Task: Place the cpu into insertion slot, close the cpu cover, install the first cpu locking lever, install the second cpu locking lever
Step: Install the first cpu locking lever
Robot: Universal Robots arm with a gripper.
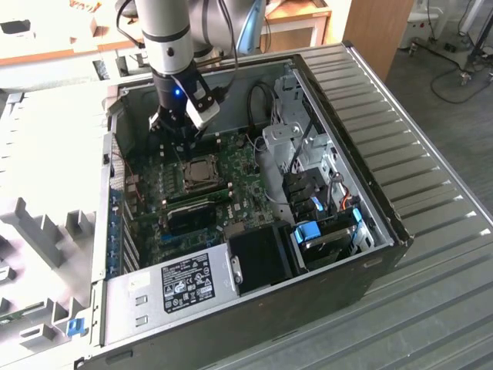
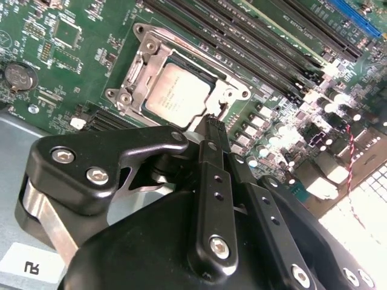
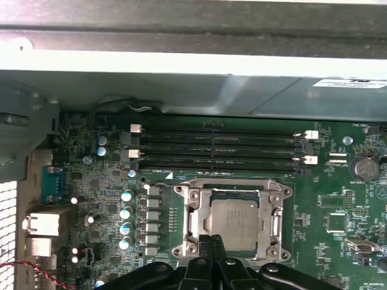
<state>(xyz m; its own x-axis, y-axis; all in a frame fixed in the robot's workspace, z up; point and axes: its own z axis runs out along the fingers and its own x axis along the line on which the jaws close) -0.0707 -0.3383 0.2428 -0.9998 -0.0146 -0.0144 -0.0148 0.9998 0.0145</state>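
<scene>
Tool (image 2: pixel 211 124), jaws together and empty, hovers at 11 o'clock of the insertion slot (image 1: pixel 186 174) in the exterior view. Cpu (image 3: pixel 233 225) lies seated under the lowered cpu cover (image 3: pixel 192 212). Latching looks the step in hand, calling for 1 steady push.

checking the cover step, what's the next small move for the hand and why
Probably ease the shut hand down a little. The cpu lies in the insertion slot with the cpu cover flat around it, and the fingertips sit just off the cover's edge, holding nothing.
</scene>
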